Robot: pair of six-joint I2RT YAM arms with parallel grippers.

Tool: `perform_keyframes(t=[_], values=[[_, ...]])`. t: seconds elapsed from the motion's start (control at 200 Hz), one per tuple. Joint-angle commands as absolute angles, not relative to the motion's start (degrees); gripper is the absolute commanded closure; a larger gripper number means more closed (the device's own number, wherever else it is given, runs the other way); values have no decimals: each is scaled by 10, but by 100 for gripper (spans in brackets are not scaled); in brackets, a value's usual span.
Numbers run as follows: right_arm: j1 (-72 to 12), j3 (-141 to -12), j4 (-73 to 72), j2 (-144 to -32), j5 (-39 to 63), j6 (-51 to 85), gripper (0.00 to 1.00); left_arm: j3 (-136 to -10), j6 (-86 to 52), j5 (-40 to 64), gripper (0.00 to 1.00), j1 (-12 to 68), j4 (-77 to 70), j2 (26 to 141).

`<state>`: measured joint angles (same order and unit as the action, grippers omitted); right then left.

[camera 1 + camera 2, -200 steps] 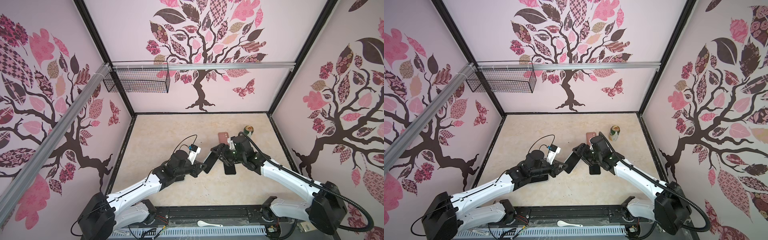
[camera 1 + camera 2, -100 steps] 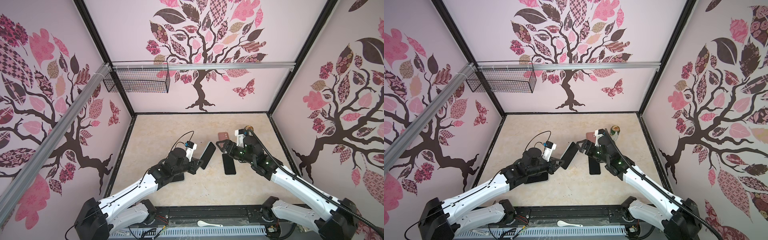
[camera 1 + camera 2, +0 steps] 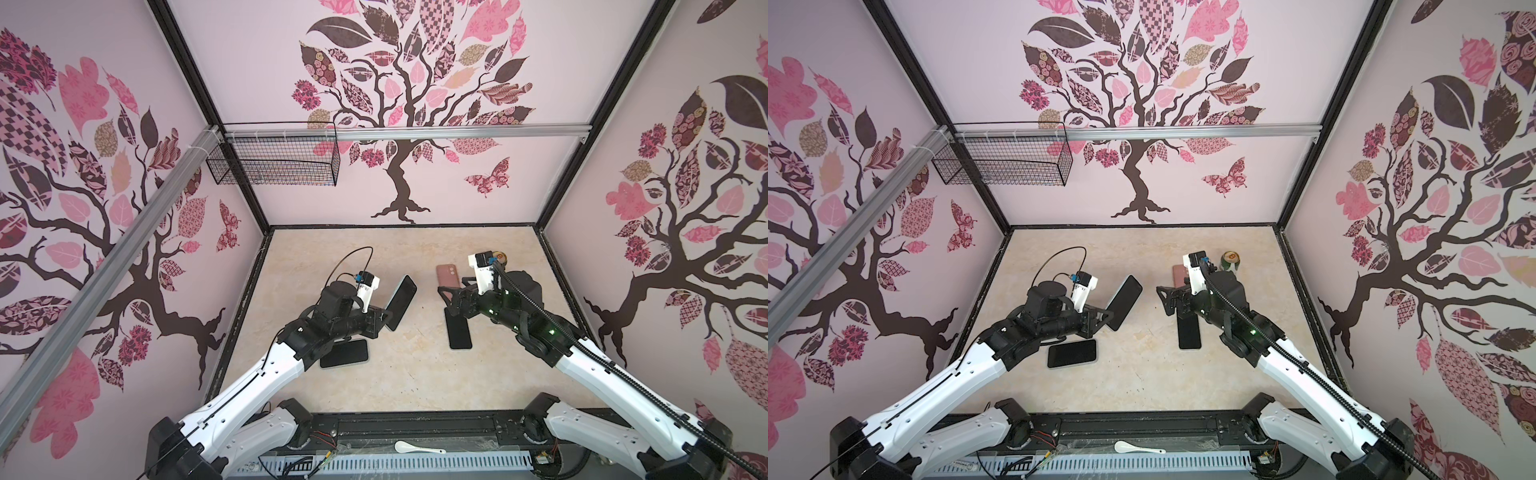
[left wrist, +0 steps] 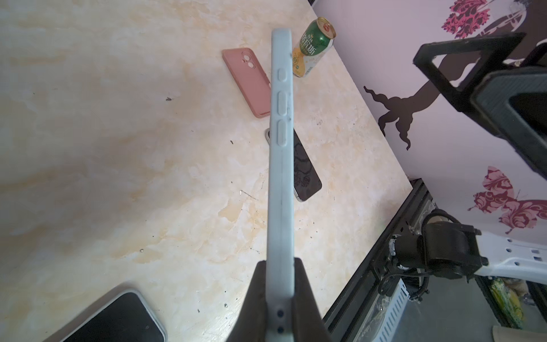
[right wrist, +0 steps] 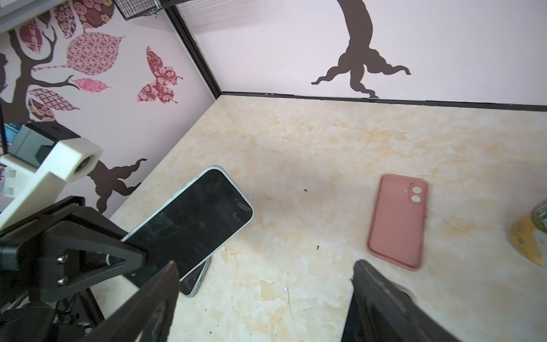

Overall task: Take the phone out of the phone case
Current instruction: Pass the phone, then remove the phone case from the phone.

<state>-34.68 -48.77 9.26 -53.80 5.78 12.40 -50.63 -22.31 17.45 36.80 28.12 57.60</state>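
While left tool (image 4: pixel 279 266) pinches one short end of the pale blue soft case (image 4: pixel 281 177) with the black-screened phone (image 5: pixel 192 219) inside, holding it tilted clear of the beige marble-look desk (image 3: pixel 332 257), right tool (image 5: pixel 265 263) is spread wide and empty, near the free end but apart from it. In both top views the cased phone sits near frame centre.

Step, my read: extraction not started, since the screen sits inside the pale rim.

Next move calls for right tool to close on the free end and catch only the case lip, then peel (left is clamping case and phone together, so a regrip may be needed).

Views:
- Left wrist gives only the case's side edge and button bumps.
- Right wrist gives the screen face, the rim and a pink silicone case (image 5: pixel 396 222) flat on the desk.
- Top views show the gap between the tools, and a bare black slab phone (image 3: pixel 459 334) lying under the right arm.
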Motion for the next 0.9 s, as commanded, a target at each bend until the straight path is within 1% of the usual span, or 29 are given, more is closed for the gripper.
perform_keyframes(t=[0.0,0.085,0.165,0.23,0.285,0.4,0.52,0.59,0.695,0.78,0.895], values=[[-344,-492,131,-526,94,21,4,-560,-145,253,100,366,328,570],[-344,-491,152,-517,121,-32,6,-568,-95,285,100,366,342,560],[-345,-495,183,-508,150,-89,9,-586,-35,294,100,365,372,558],[-345,-500,210,-500,157,-118,12,-611,14,305,100,362,409,572],[-344,-502,225,-497,160,-135,13,-632,49,322,100,352,436,591],[-344,-512,258,-506,159,-158,18,-656,97,407,100,293,458,626],[-345,-543,300,-549,180,-196,17,-676,152,494,100,222,481,659],[-345,-553,308,-571,206,-213,17,-692,201,536,100,197,510,676],[-345,-557,299,-585,267,-241,17,-714,283,546,100,193,566,690],[-344,-558,281,-589,324,-243,19,-723,343,547,100,192,607,695],[-344,-561,270,-600,351,-258,23,-726,388,535,100,192,623,694]])
